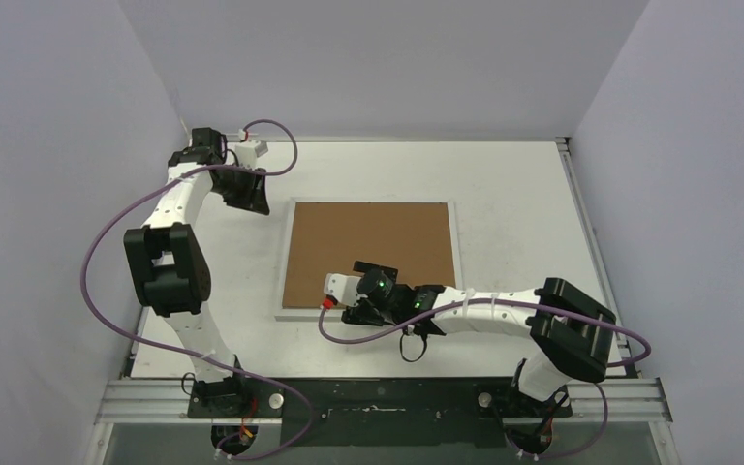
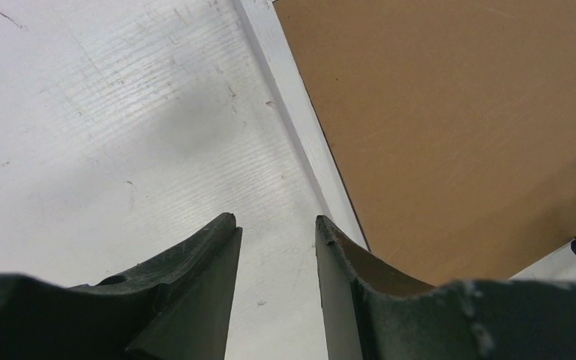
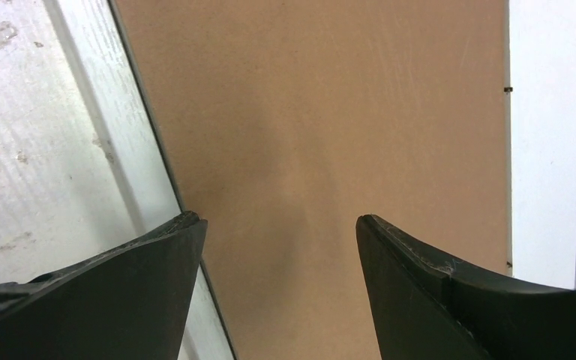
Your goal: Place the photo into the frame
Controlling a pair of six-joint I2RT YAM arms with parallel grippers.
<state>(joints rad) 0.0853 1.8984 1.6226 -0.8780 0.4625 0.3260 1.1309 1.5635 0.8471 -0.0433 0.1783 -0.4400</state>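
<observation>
The thin white rectangular picture frame (image 1: 300,313) lies flat on the white table (image 1: 513,194), and a plain brown cardboard backing board (image 1: 368,242) fills it. My right gripper (image 3: 277,225) hangs over the board's near part, by the frame's near edge. Its jaws are spread wide, with nothing between them. My left gripper (image 2: 276,223) sits at the frame's far-left corner, jaws partly apart and gripping nothing. Purple cables (image 1: 90,247) loop beside both arms. Where the photo is I cannot tell.

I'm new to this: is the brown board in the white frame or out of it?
In. The brown board lies flat within the frame, white edge showing around it.
</observation>
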